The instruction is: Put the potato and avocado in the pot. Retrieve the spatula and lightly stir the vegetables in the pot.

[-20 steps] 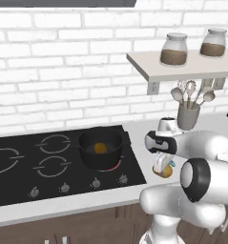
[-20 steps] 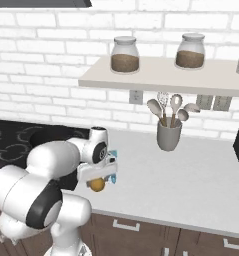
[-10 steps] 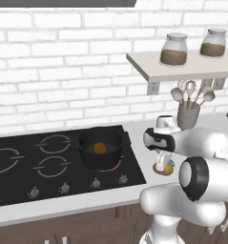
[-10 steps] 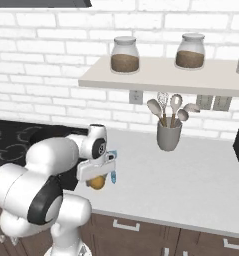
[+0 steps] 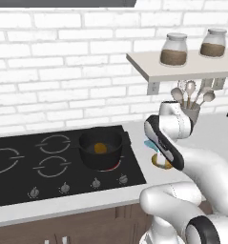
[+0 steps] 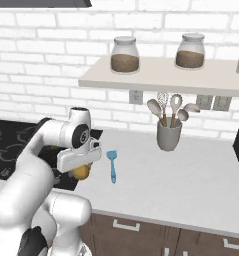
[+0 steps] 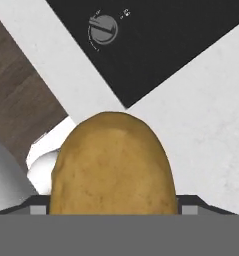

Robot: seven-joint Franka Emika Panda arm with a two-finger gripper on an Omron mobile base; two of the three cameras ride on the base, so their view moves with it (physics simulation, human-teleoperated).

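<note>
Left base view: gripper (image 5: 161, 159) low over counter (image 5: 215, 131), just right of stove (image 5: 20, 176); potato (image 5: 161, 162) peeks beneath hand. Pot (image 5: 101, 151) at 9 o'clock from gripper, yellow piece (image 5: 100, 148) inside.

Right base view: potato (image 6: 81, 172) under gripper (image 6: 81, 167); spatula (image 6: 112, 165) at 3 o'clock, just beside, handle toward counter's front edge.

Hand view: potato (image 7: 113, 167) sits between jaws, long axis along them. Jaws spread wide around it; looks pinched. Stove knob (image 7: 103, 28) at 12 o'clock.
</note>
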